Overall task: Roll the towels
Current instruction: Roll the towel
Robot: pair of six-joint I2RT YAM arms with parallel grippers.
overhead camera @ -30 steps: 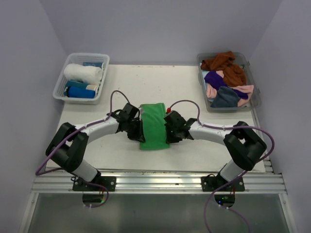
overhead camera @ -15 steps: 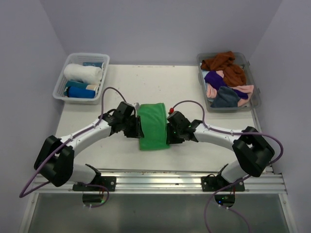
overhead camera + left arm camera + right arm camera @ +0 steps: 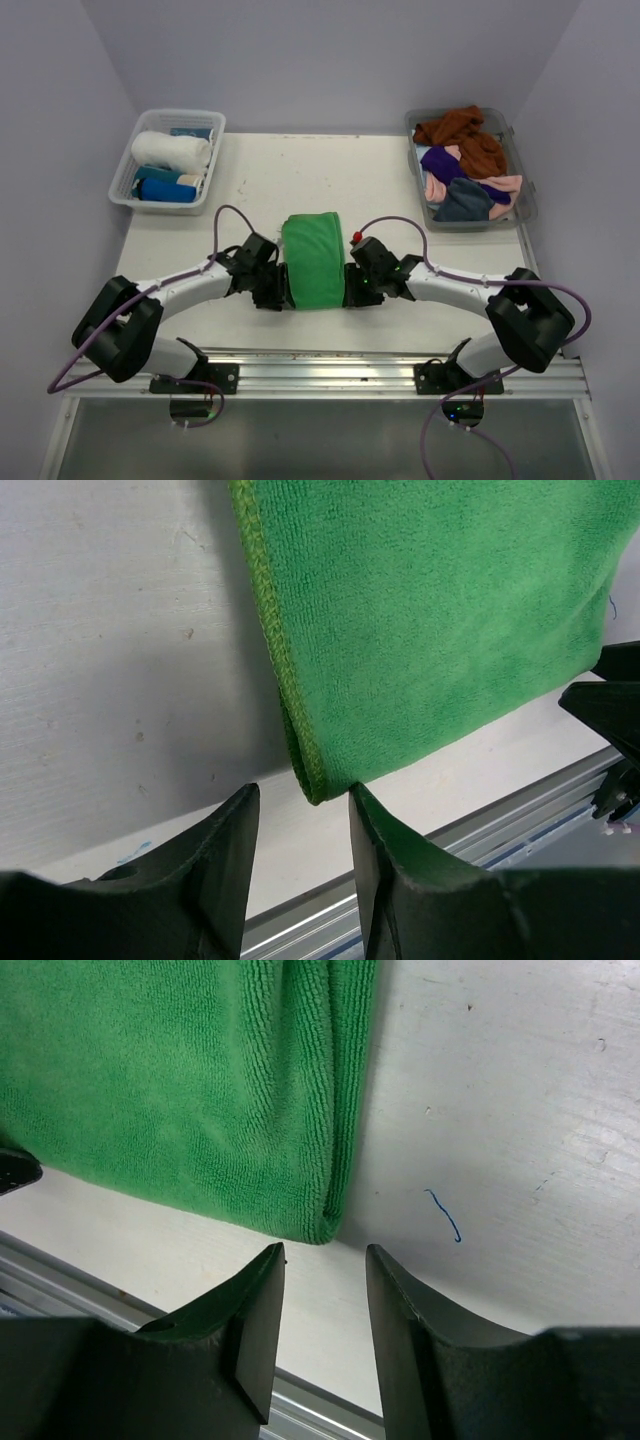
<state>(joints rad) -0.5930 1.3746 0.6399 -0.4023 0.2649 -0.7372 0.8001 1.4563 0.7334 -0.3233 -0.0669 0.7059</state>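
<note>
A bright green towel (image 3: 313, 260) lies folded lengthwise at the table's near middle, its far end rounded over. My left gripper (image 3: 283, 292) sits at its near left corner and my right gripper (image 3: 350, 290) at its near right corner. In the left wrist view the left gripper (image 3: 302, 794) is open, with the green towel (image 3: 430, 610) corner just ahead of the gap. The right gripper (image 3: 325, 1252) is open too, and the green towel (image 3: 180, 1080) corner lies just beyond its tips. Neither holds anything.
A white slotted basket (image 3: 125, 190) at the back left holds a rolled white towel (image 3: 172, 150) and a blue roll (image 3: 165, 189). A clear tub (image 3: 528, 205) at the back right holds loose rust-brown (image 3: 462, 127), purple (image 3: 441, 161), pink and grey towels. The metal rail (image 3: 320, 375) runs along the near edge.
Both grippers have opened and let go of the green towel. Both have drawn back toward the table's near edge, to the towel's near corners.
</note>
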